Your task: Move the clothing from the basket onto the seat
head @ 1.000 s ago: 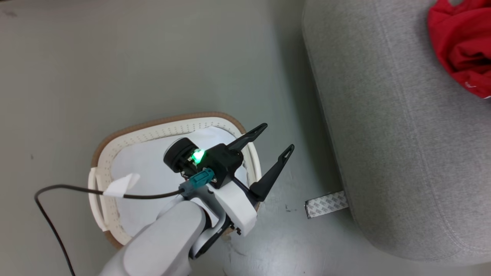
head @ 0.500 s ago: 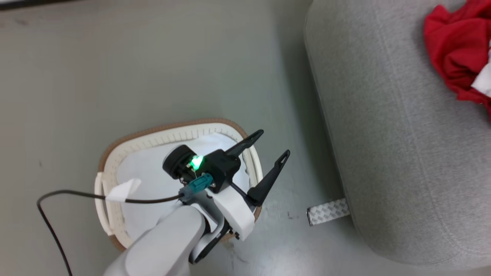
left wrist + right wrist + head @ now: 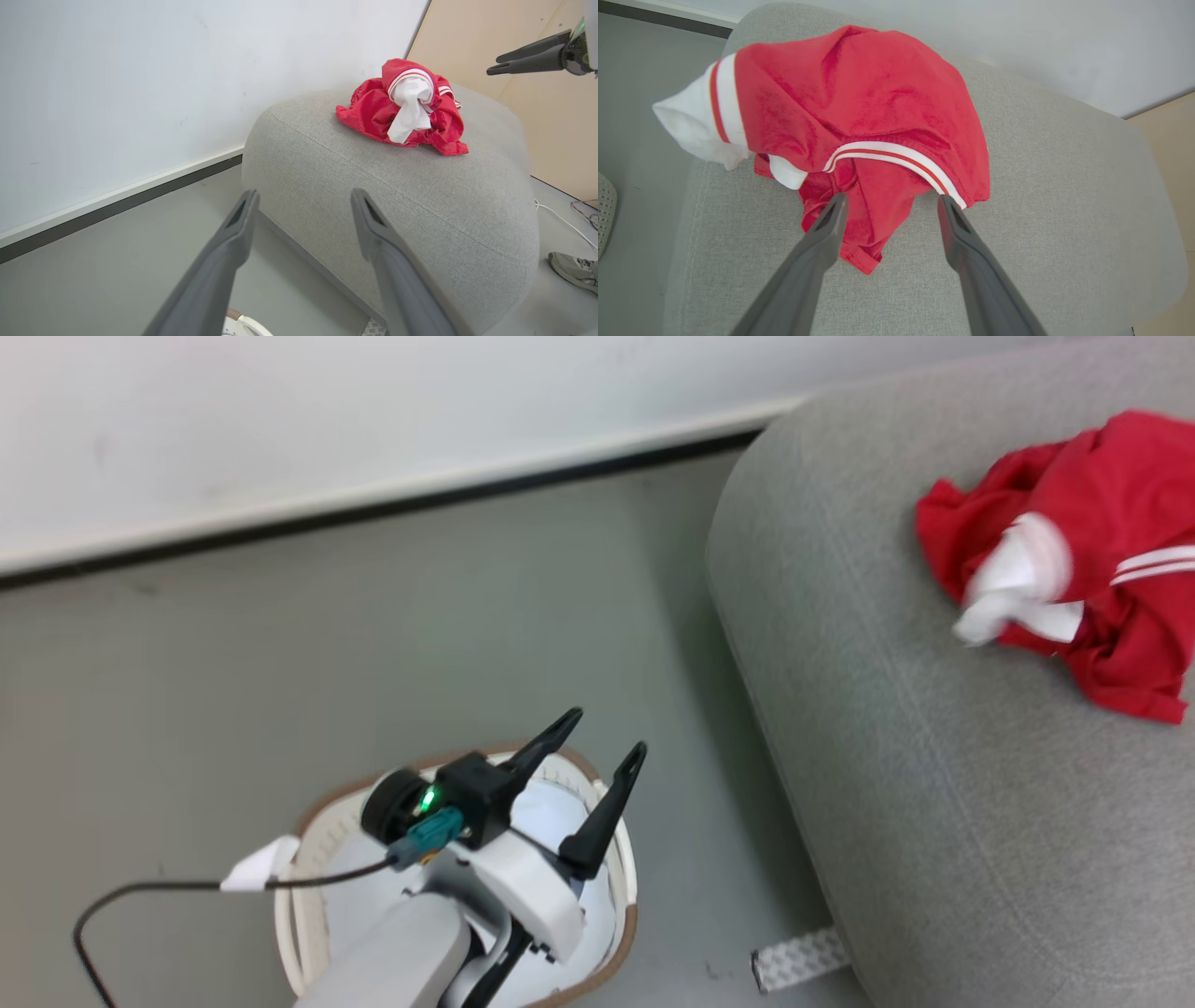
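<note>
The clothing [image 3: 1102, 569] is a crumpled bright red pile with white panels and stripes, lying on top of the large grey seat [image 3: 934, 784]. My right gripper [image 3: 892, 199] hangs open well above the clothing [image 3: 859, 102] and off to its side, with nothing between its fingers. It also shows high over the seat as the right gripper [image 3: 496, 65]. My left gripper [image 3: 607, 733] stands open and empty over the cream basket [image 3: 627, 896], pointing toward the seat [image 3: 420, 210] and the clothing [image 3: 402, 107]. In the basket I see a pale liner [image 3: 560, 821]; my arm hides much of its inside.
The basket stands on grey floor just left of the seat. A white wall with a dark baseboard [image 3: 373, 509] runs behind. A patterned strip [image 3: 798, 959] lies at the seat's foot. A person's shoe [image 3: 574, 270] and a white cable [image 3: 560, 224] are beyond the seat.
The head view has tilted up, bringing the wall in. The red pile has settled into a new shape with a white panel showing. My right gripper has opened. The left gripper stays open.
</note>
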Controlling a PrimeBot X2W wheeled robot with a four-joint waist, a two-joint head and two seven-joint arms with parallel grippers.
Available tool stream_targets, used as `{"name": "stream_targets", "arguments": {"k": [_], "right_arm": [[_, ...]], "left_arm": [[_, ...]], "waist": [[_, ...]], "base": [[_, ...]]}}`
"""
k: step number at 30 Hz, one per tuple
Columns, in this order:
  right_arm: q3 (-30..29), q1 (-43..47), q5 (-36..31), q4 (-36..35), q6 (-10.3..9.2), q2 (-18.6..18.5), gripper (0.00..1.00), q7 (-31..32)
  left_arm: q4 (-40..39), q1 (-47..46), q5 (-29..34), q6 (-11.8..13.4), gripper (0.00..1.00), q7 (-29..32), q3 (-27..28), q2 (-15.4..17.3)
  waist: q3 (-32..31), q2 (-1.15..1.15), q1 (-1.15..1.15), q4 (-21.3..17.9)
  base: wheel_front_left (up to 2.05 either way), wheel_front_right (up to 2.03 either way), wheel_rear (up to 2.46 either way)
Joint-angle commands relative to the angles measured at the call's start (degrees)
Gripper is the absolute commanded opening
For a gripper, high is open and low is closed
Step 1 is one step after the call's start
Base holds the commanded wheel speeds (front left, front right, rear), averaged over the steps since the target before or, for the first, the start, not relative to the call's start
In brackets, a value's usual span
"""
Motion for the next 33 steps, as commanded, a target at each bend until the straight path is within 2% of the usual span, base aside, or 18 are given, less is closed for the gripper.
{"name": "stream_targets", "arguments": {"k": [1, 6, 9, 14, 17, 22, 25, 28, 33], "right_arm": [[1.0, 0.5, 0.3, -1.4, -0.13, -1.2, 1.0, 0.4], [1.8, -0.3, 0.7, -7.5, -0.13, -3.7, 1.0, -3.7], [0.3, 0.3, 1.4, -9.7, -0.13, -4.4, 1.0, -7.6], [-3.6, 4.8, 3.5, -13.3, -0.13, -3.5, 1.0, -14.6], [-6.0, 8.4, 3.6, -14.8, -0.13, -3.4, 1.0, -18.6], [-10.8, 15.9, 2.5, -18.4, -0.14, -1.2, 1.0, -26.4], [-15.1, 21.2, 0.8, -19.2, -0.13, 1.3, 1.0, -28.0], [-20.4, 26.5, -4.9, -19.2, -0.13, 4.3, 1.0, -28.3], [-35.6, 39.5, -16.2, -23.3, -0.13, 14.4, 1.0, -28.4]], "left_arm": [[0.4, 1.6, -0.8, 0.4, 1.0, -0.7, 0.5, 0.1], [0.8, 4.3, -2.7, 1.5, 1.0, -2.2, 2.5, 0.0], [0.6, 5.5, -3.4, 2.6, 1.0, -2.7, 4.4, 0.4], [-0.5, 8.2, -5.2, 3.9, 1.0, -3.2, 8.3, 1.4], [-1.2, 10.3, -6.2, 5.5, 1.0, -3.2, 11.5, 2.2], [-3.8, 14.5, -6.0, 8.1, 1.0, -3.2, 17.8, 3.4], [-5.2, 17.3, -5.7, 9.0, 1.0, -3.2, 21.6, 3.4], [-6.5, 20.6, -5.0, 9.2, 1.0, -3.2, 24.9, 2.0], [-7.5, 25.5, -3.8, 6.5, 1.0, -3.2, 29.0, 0.0]], "waist": [[-4.5, 0.0, 0.01, 0.3], [-9.6, 0.0, 0.01, 2.0], [-12.3, 0.0, 0.01, 3.4], [-15.9, 0.0, 0.01, 6.1], [-17.2, 0.0, 0.01, 7.2], [-18.1, 0.0, 0.01, 8.2], [-18.4, 0.0, 0.01, 8.6], [-18.8, 0.0, 0.01, 9.0], [-19.1, 0.0, 0.01, 10.1]], "base": [[0.0, 0.0, 0.0], [0.0, 0.0, 0.0], [0.0, 0.0, 0.0], [0.0, 0.0, 0.0], [0.0, 0.0, 0.0], [0.0, 0.0, 0.0], [0.0, 0.0, 0.0], [0.0, 0.0, 0.0], [0.0, 0.0, 0.0]]}}
